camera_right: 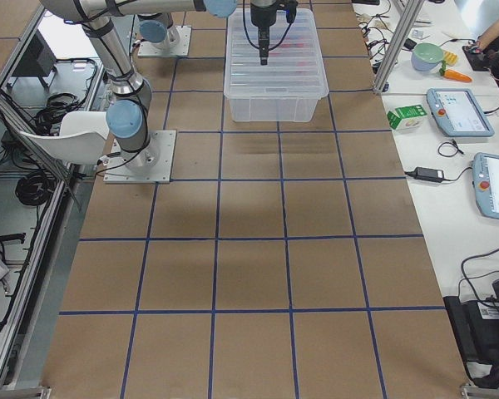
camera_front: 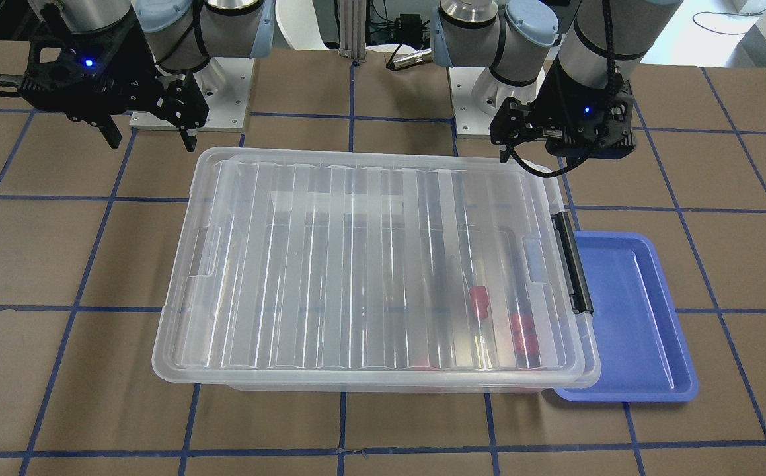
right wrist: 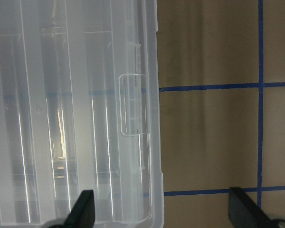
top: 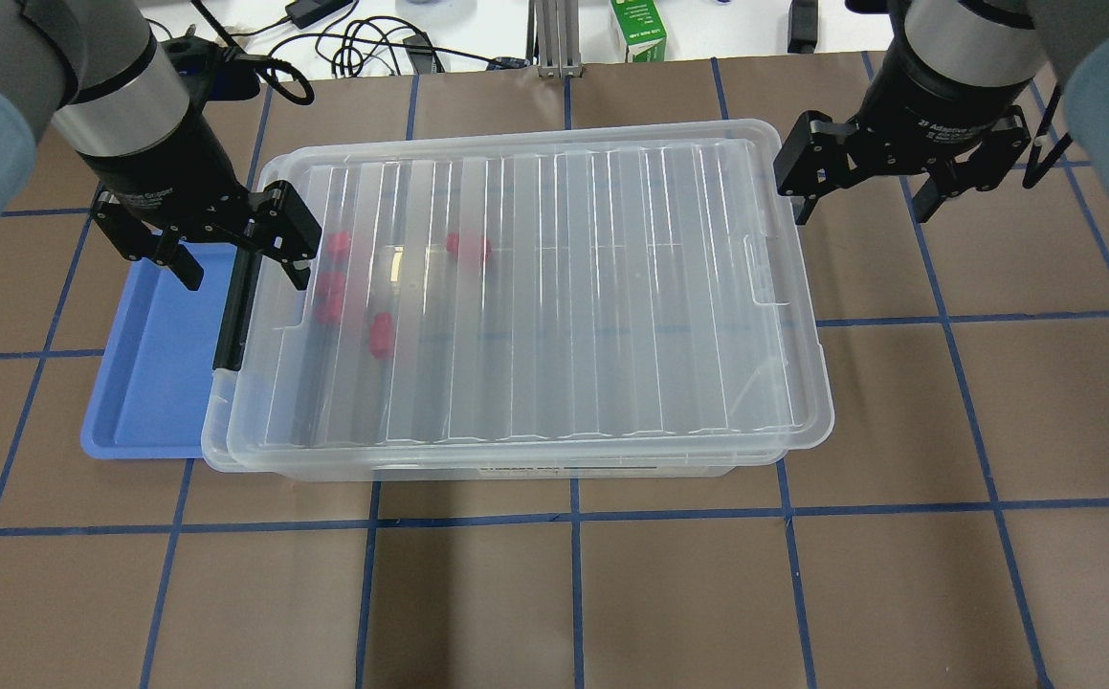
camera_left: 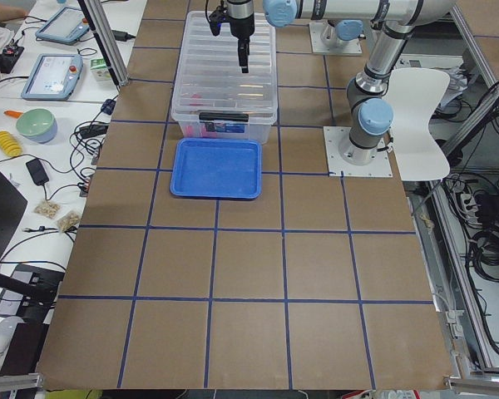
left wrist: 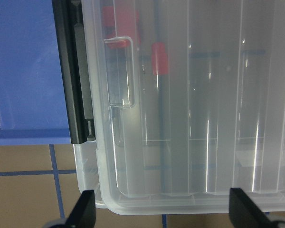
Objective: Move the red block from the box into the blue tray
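**A:** From the left: a shallow rectangular blue plastic tray (top: 147,383) sits just beside the latched end of the large translucent plastic box (top: 554,469). The left gripper (top: 242,276) hangs above that end, jaws spread, holding nothing.

**B:** And the thumb-sized red plastic block (top: 380,335)?

**A:** It is inside the box, blurred beneath the ribbed clear lid (top: 554,287), one of several alike near the black latch bar (top: 229,325). I judge the lid comes off first: release the bar, then lift level. At far right is the right gripper (top: 860,212), jaws likewise apart and empty.
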You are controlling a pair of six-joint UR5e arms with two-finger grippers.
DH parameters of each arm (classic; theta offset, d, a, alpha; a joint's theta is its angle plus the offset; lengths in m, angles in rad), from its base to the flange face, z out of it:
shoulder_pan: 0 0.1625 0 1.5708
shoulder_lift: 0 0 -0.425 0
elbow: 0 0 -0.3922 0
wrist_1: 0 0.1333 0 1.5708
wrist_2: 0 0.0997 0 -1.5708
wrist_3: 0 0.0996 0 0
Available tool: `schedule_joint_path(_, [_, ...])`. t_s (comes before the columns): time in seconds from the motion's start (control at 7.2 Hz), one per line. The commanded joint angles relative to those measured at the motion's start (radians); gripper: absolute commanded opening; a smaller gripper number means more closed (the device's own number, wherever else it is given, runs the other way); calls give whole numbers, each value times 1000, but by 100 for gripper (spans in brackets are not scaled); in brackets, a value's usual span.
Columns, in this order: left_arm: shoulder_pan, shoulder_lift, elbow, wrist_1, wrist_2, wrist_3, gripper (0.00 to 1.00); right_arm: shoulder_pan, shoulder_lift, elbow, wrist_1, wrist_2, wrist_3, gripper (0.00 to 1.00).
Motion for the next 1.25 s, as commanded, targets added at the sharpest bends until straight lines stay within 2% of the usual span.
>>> schedule_joint_path(0.0, [0,0,0,0,-1,2,100,0,-1,-2,1,0,0,100])
schedule_joint_path(0.69, [0,2,-3,-1,1,2,100,-11,20,23,-6,12,9,100])
schedule_joint_path(0.97, [3,2,-2,0,7,6,100,-24,118,88,-111,9,-17,100])
schedule_joint_path(1.11, [2,2,0,0,4,6,100,-32,159,134,-231,3,-22,100])
